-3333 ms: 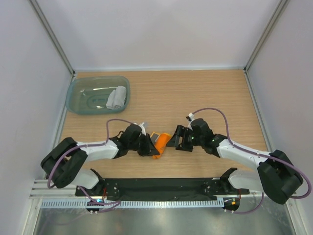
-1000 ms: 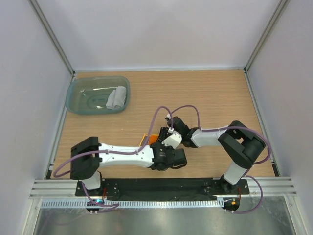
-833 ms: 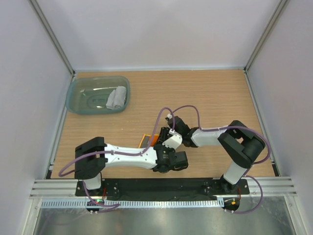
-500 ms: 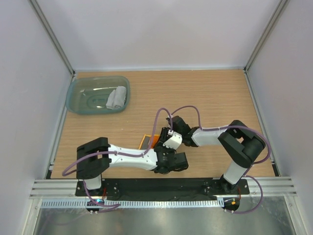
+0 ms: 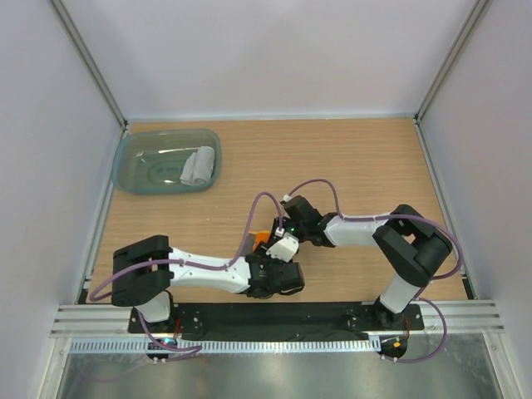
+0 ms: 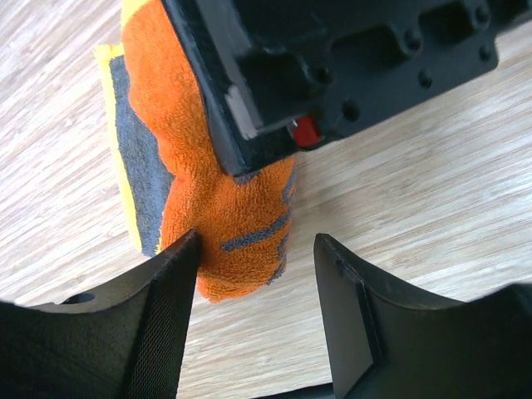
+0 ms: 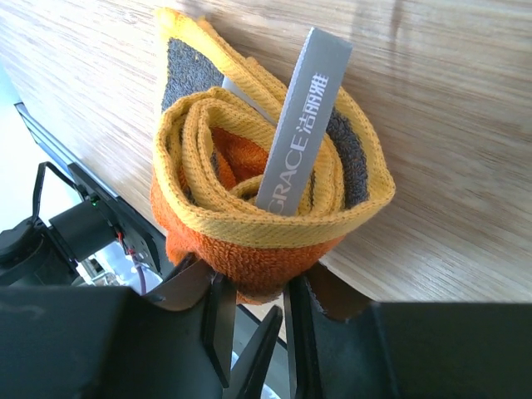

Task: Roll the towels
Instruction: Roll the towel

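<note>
The orange towel (image 7: 266,199) is rolled into a short coil with yellow edging and a grey label, lying on the wooden table (image 5: 349,158). My right gripper (image 7: 253,309) is shut on the lower end of this roll. In the left wrist view the orange towel (image 6: 208,183) lies partly under the right gripper's black body. My left gripper (image 6: 253,278) is open around its tip, the left finger touching the cloth and the right finger apart. From above, only a bit of the orange towel (image 5: 262,238) shows between both grippers. The light grey towel (image 5: 198,166) lies rolled in the teal tub (image 5: 145,170).
The teal tub stands at the table's far left. Both arms meet near the table's front middle, their purple cables looping above the wrists. The black base rail (image 5: 274,316) runs along the near edge, and white walls enclose the table.
My left gripper has opened off the orange roll and its wrist has slid a little left. The right gripper has moved down and across and closed on the roll.
</note>
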Controlling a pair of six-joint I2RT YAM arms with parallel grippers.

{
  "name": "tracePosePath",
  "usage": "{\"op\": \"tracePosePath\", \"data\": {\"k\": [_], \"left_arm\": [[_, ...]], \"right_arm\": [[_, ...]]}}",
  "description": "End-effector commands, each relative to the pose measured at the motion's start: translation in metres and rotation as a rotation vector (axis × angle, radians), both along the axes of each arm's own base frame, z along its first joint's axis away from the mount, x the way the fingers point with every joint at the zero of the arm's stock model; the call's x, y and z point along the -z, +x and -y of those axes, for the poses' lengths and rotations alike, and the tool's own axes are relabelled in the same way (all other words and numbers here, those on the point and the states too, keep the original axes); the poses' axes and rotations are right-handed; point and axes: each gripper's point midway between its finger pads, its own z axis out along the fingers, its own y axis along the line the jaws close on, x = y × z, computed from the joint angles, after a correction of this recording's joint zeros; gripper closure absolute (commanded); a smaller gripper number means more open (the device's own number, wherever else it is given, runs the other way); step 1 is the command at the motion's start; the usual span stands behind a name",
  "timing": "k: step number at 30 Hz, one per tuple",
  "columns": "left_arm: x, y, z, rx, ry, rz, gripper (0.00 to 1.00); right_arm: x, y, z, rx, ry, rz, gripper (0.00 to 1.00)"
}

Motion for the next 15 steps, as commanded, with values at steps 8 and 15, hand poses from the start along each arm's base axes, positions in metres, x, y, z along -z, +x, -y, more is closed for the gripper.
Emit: {"op": "tracePosePath", "data": {"k": [8,15], "left_arm": [[0.028,-0.008,-0.001,0.051,0.07,-0.066,0.41],[0.048,-0.013,-0.003,0.069,0.093,-0.144,0.64]], "right_arm": [[0.004,-0.008,0.022,-0.012,-0.113,-0.047,0.73],[-0.013,-0.009,0.014,-0.034,-0.069,-0.064,0.73]]}}
